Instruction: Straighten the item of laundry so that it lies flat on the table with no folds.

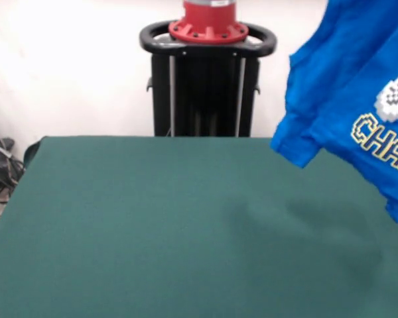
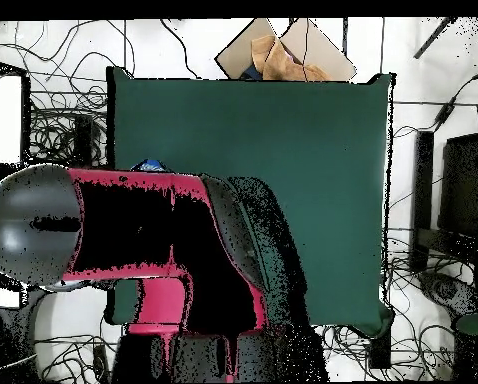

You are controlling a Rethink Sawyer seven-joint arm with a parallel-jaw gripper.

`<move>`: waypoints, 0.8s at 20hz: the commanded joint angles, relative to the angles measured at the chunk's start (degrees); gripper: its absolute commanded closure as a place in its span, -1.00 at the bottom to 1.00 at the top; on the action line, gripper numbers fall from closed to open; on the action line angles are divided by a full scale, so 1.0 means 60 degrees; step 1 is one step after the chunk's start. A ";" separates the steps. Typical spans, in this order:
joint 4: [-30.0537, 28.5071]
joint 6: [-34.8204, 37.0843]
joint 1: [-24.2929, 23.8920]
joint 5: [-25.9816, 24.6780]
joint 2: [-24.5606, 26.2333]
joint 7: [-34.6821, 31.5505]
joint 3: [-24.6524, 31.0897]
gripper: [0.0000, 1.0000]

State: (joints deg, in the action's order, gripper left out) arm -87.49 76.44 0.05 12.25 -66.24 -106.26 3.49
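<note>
Gripper out of sight in both views, so I cannot tell how it holds the blue T-shirt (image 1: 345,86), which hangs bunched in the air above one side of the table (image 1: 152,225). I'd lower it slowly, dragging the soft knit across the felt-like green cloth to spread its folds.

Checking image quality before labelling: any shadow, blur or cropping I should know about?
Front view: the T-shirt hangs cropped at the right edge, casting a soft shadow on the table. Overhead view: the arm hides nearly all of the shirt.
</note>
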 commanded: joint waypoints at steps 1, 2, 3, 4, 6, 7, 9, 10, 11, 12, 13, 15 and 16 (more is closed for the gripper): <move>-0.0633 -0.0587 0.0333 0.0388 0.0541 -0.2272 0.0250 1.00; -0.0971 -0.1118 0.0293 0.0353 0.0612 -0.1943 0.0188 1.00; -0.1344 -0.1736 0.0197 0.0279 0.0709 -0.1524 0.0137 1.00; -0.1692 -0.2379 0.0037 0.0180 0.0854 -0.1022 0.0139 1.00; -0.2297 -0.3650 -0.0324 -0.0157 0.1113 -0.0151 0.0180 1.00; -0.2495 -0.4172 -0.0523 -0.0418 0.1223 0.0168 0.0202 1.00; -0.2833 -0.5190 -0.0932 -0.0987 0.1431 0.0756 0.0245 1.00; -0.3049 -0.5713 -0.1213 -0.1181 0.1490 0.1109 0.0355 1.00; -0.3266 -0.6235 -0.1495 -0.1375 0.1549 0.1463 0.0464 1.00; -0.3573 -0.6771 -0.1904 -0.1462 0.1580 0.1917 0.0721 1.00; -0.3967 -0.7359 -0.2429 -0.1453 0.1610 0.2424 0.1116 1.00; -0.4704 -0.8346 -0.3675 -0.1526 0.1750 0.3316 0.2175 1.00; -0.4964 -0.8708 -0.4271 -0.1711 0.1872 0.3572 0.2694 1.00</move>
State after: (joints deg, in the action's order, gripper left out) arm -101.23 32.36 -14.24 6.08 -61.36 -103.73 9.18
